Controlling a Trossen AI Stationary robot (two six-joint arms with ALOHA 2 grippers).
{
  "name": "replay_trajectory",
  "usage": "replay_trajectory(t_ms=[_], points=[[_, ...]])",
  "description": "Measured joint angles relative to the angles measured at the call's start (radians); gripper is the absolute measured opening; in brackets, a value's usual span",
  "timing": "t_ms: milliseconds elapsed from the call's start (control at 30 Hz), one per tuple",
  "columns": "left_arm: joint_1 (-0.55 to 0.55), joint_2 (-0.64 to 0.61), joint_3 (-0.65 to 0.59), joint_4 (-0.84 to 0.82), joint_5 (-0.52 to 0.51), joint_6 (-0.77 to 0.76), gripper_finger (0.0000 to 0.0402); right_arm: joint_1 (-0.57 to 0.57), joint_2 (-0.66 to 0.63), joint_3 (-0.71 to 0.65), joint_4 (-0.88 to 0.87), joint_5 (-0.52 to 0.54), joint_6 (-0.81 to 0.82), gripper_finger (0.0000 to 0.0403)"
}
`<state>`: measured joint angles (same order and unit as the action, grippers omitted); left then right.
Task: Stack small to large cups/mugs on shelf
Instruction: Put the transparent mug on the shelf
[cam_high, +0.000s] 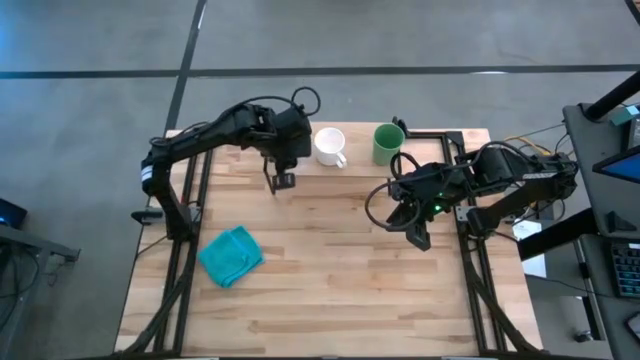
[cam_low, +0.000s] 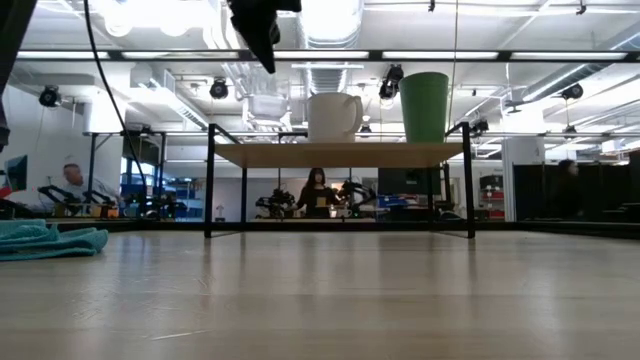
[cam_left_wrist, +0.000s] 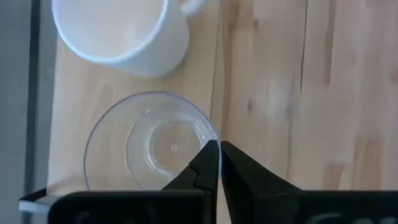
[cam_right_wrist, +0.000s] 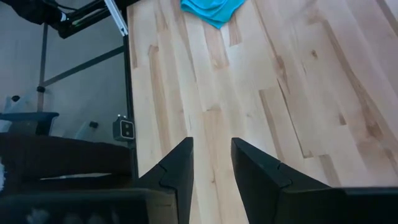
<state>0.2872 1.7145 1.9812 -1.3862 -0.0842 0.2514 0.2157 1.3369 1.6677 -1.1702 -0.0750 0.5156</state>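
The small clear glass cup (cam_left_wrist: 149, 146) shows in the left wrist view and faintly in the low view, mouth up, right under my left gripper (cam_left_wrist: 219, 155), which is shut on it. That gripper (cam_high: 283, 181) hovers at the shelf's (cam_low: 340, 154) near edge, left of the white mug (cam_high: 328, 146). The mug (cam_low: 333, 117) and the green cup (cam_low: 425, 106) stand upright on the shelf board, the mug on the left. My right gripper (cam_high: 415, 228) is open above the table's right part, touching nothing. My left gripper holds the glass cup by its rim (cam_left_wrist: 210, 132), pinched from above with one finger (cam_left_wrist: 199, 177) over the inside and the other (cam_left_wrist: 255, 180) outside the wall. The cup stays upright, mouth up. Whether its base rests on the board does not show.
A crumpled teal cloth (cam_high: 231, 255) lies on the table near its left edge. The shelf's black legs (cam_low: 209, 180) stand at the table's far side. Bare wooden tabletop (cam_right_wrist: 249, 93) spreads below the right gripper. People sit in the room beyond the table.
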Motion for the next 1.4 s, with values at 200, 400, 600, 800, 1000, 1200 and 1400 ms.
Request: replay_trajectory(t_ms=[200, 400, 600, 800, 1000, 1200, 1400], points=[[0.002, 0.0, 0.0, -0.01, 0.0, 0.087, 0.0, 0.0, 0.0, 0.0, 0.0, 0.0, -0.001, 0.0101], [0.002, 0.0, 0.0, -0.011, 0.005, 0.187, 0.0, 0.0, 0.0, 0.0, 0.0, 0.0, -0.026, 0.0105], [0.006, 0.0, 0.0, 0.0, -0.015, -0.016, 0.0, 0.0, 0.0, 0.0, 0.0, 0.0, -0.026, 0.0101], [0.009, 0.0, 0.0, 0.063, -0.049, -0.248, 0.0, 0.0, 0.0, 0.0, 0.0, 0.008, -0.03, 0.0101], [0.04, 0.0, 0.0, 0.123, -0.054, -0.507, 0.0, 0.0, 0.0, 0.0, 0.0, 0.027, -0.03, 0.0101], [0.077, 0.0, -0.005, 0.112, -0.054, -0.589, 0.0, 0.0, 0.0, 0.0, 0.0, 0.027, -0.026, 0.0102], [0.102, 0.0, -0.032, 0.113, -0.044, -0.644, 0.0, 0.0, 0.0, 0.0, 0.0, 0.027, -0.019, 0.01]])
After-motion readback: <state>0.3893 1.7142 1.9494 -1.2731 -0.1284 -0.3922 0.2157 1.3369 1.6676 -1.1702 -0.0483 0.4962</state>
